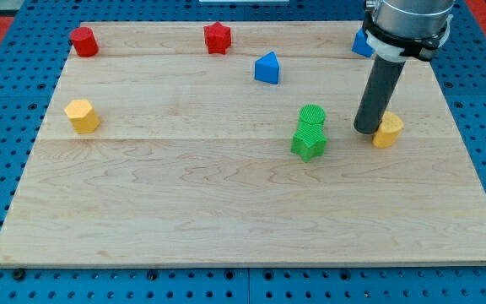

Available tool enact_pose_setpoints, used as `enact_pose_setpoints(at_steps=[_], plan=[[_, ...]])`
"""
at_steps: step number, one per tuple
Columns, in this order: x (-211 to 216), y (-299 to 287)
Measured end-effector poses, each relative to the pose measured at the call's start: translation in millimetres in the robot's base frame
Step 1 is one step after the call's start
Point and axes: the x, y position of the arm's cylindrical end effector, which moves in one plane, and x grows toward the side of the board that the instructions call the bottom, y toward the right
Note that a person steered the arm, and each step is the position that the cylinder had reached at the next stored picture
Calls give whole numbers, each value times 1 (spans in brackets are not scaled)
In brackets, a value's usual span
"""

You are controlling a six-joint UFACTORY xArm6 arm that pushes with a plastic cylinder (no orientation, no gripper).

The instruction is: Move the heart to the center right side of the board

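The yellow heart lies at the view's right of the wooden board, about mid-height. My tip rests on the board right against the heart's left side. The rod rises from it and hides part of the blue cube at the view's top right. The green cylinder and green star sit together just left of my tip, a small gap away.
A blue triangle lies above the green pair. A red star and a red cylinder sit along the view's top edge. A yellow hexagon sits at the view's left.
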Motion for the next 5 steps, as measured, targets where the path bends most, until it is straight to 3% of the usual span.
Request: enact_pose_setpoints(at_steps=[2, 3, 5], plan=[[28, 6], [21, 39], [15, 45]])
